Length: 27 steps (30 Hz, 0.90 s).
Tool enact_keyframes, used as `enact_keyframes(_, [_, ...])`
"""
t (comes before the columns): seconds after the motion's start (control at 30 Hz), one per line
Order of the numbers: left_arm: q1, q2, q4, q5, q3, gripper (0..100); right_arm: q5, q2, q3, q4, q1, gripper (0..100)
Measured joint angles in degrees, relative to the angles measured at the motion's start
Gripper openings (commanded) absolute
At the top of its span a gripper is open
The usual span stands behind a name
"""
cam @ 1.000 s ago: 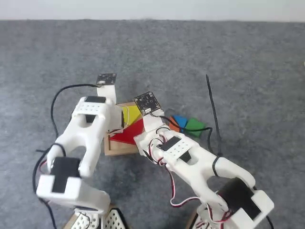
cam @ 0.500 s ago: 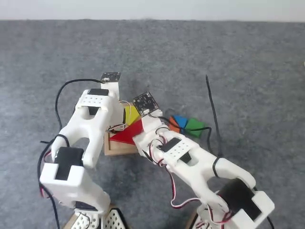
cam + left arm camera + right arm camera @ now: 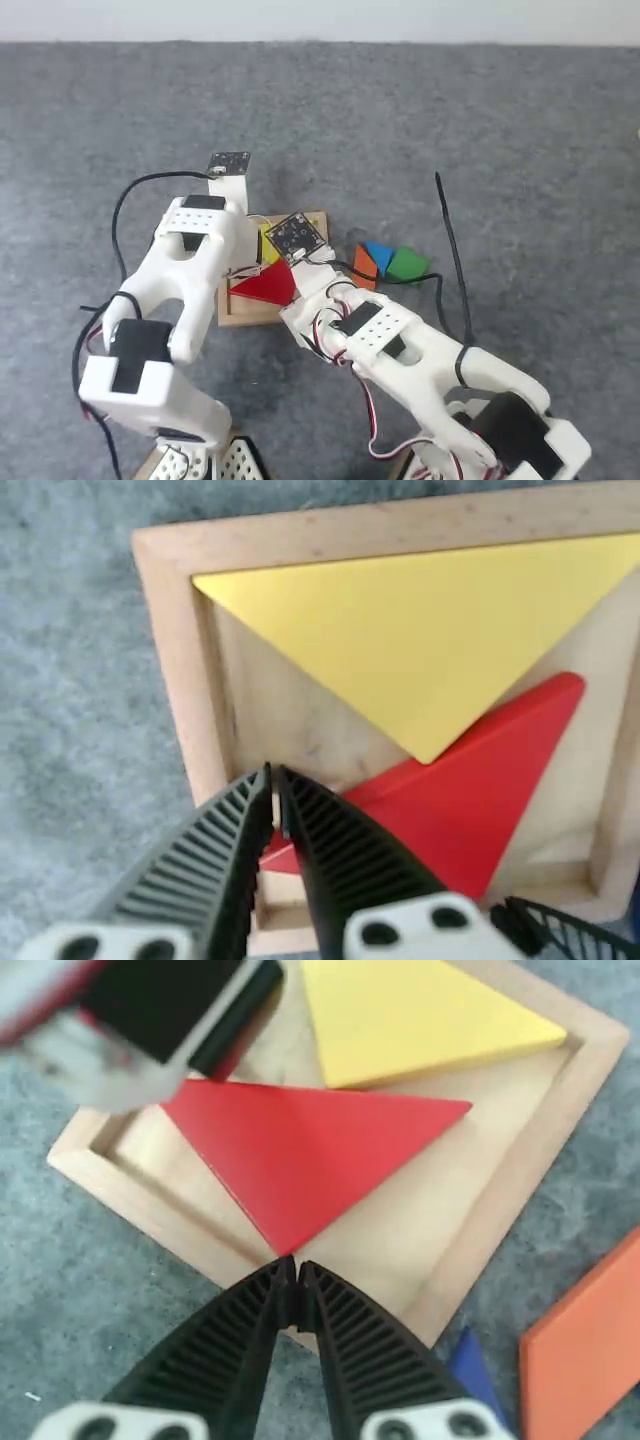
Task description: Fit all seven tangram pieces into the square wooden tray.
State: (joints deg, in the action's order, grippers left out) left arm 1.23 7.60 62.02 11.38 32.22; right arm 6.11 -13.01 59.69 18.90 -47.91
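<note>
From above, grey carpet (image 3: 520, 130) runs wide to a pale wall (image 3: 320, 18). The square wooden tray (image 3: 240, 316) lies between both arms, with the orange tangram piece (image 3: 364, 267), blue tangram piece (image 3: 381, 254) and green tangram piece (image 3: 408, 264) on open carpet just right of it.

Left wrist view — the left gripper (image 3: 272, 780), jaws pressed together and holding nothing, hangs over the red triangle piece (image 3: 470, 790). That piece lies in the tray against the yellow triangle piece (image 3: 430, 650).

Right wrist view — the right gripper (image 3: 297, 1278), likewise closed on nothing, is at the tray's rim.

The right gripper (image 3: 293, 1278), jaws together, hangs over the tray (image 3: 525, 1160) rim by the red triangle (image 3: 300, 1155). A yellow triangle (image 3: 420, 1015) lies in the tray beside it
</note>
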Motion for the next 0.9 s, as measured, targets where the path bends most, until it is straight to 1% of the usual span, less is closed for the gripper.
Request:
enact_keyframes(0.07, [0.70,0.79,0.09,0.00,-1.14,1,0.00,0.00,0.00,0.09,0.00,12.6])
enact_keyframes(0.23, [0.97,1.05,0.09,0.00,-1.67,1,0.00,0.00,-0.70,0.09,-0.09,9.2])
enact_keyframes(0.47, [0.97,1.05,0.09,0.00,-1.67,1,-0.18,0.00,-3.25,0.09,-3.43,9.1])
enact_keyframes(0.57, [0.97,1.05,0.09,0.00,-1.67,1,0.00,0.00,-3.43,0.09,-3.69,9.2])
enact_keyframes(0.6, [0.97,1.05,0.09,0.00,-1.67,1,0.70,0.00,-3.43,0.09,-3.60,10.0])
enact_keyframes(0.73, [0.97,1.05,0.09,0.09,-1.67,1,4.40,1.14,-3.43,0.09,-3.69,18.5])
enact_keyframes(0.9, [1.14,1.41,0.09,0.09,-2.20,1,7.56,2.29,-3.16,-3.25,-3.69,19.0])
